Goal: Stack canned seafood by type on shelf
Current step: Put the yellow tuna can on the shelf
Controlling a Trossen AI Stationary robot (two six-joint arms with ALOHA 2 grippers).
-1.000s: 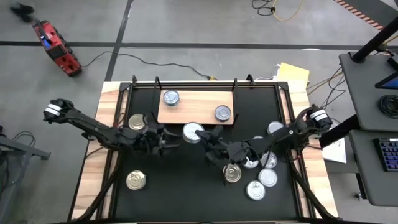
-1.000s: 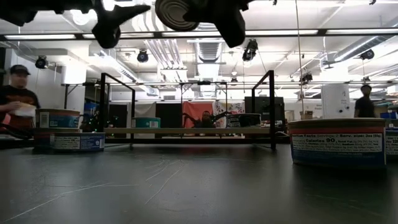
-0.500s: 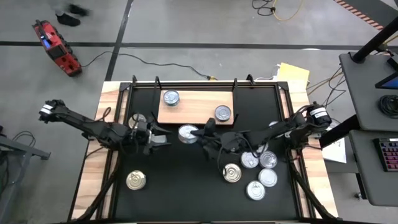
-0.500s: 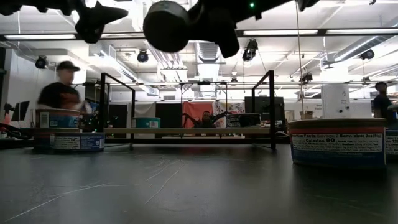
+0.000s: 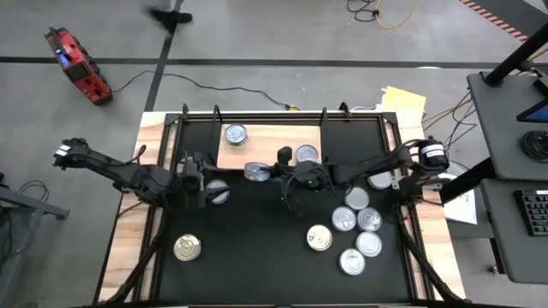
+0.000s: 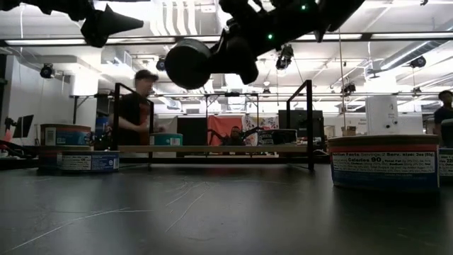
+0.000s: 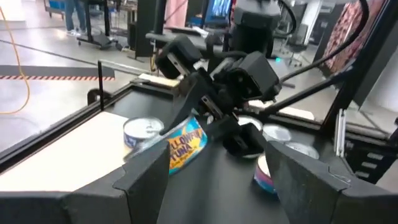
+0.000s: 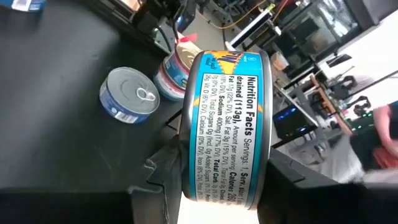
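- The tin [image 8: 227, 130] in my dark fingers [image 8: 163, 171] has a blue label with yellow.
- The worktop [image 5: 257, 239] is black.
- The shelf [image 5: 265, 137] is light-brown wood.

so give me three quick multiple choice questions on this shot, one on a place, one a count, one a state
1. The held can in the right gripper is:
A. in the air by the shelf's front edge
B. flat on the table among other cans
C. stacked on another can

2. Cans standing on the shelf:
A. none
B. two
C. five

3. The left gripper is:
A. shut on a can
B. open and empty
C. out of sight

Answers:
1 A, the low view shows it well above the table and the high view puts it at the board's front edge.
2 B, the high view shows one at back left and one at right.
3 B, its wrist view shows the fingers apart with nothing between them.
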